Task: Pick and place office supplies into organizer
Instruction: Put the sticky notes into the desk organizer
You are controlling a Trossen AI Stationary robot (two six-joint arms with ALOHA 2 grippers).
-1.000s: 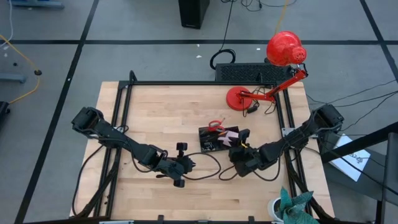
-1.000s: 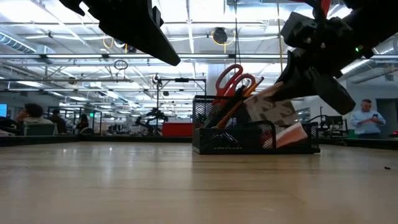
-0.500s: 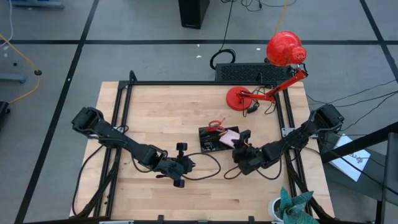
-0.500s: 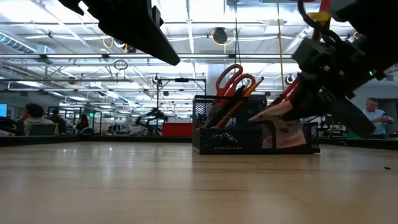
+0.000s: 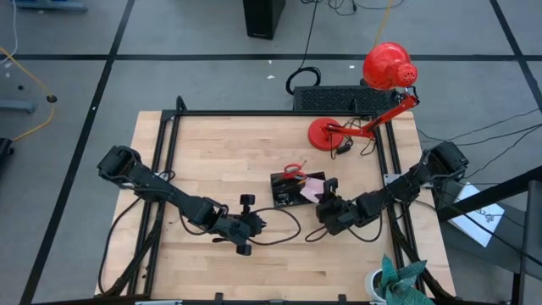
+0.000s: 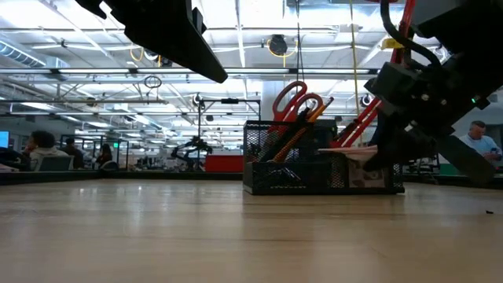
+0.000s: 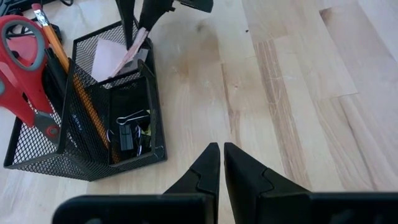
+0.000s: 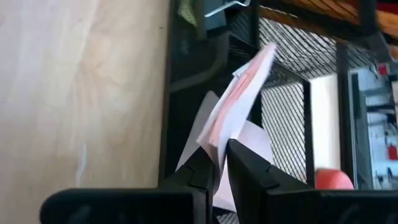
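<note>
I see the mesh organizer (image 7: 87, 124) mid-table w/ scissors (image 7: 25, 68), pencils (image 7: 74, 93), binder clips (image 7: 127, 127) inside. R gripper (image 8: 221, 155) pinching pink sticky pad (image 8: 239, 106) over its end compartment. L gripper (image 7: 222, 155) fingers pressed together, holding nothing.

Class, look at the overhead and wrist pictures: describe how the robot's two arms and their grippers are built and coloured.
Both arms are dark, jointed and slender, each with a black cable looping loose along it. The left gripper has two black wedge-shaped fingers tapering to narrow tips with a stepped notch on each inner face. The right gripper has the same black angular fingers. No markings show on either.
</note>
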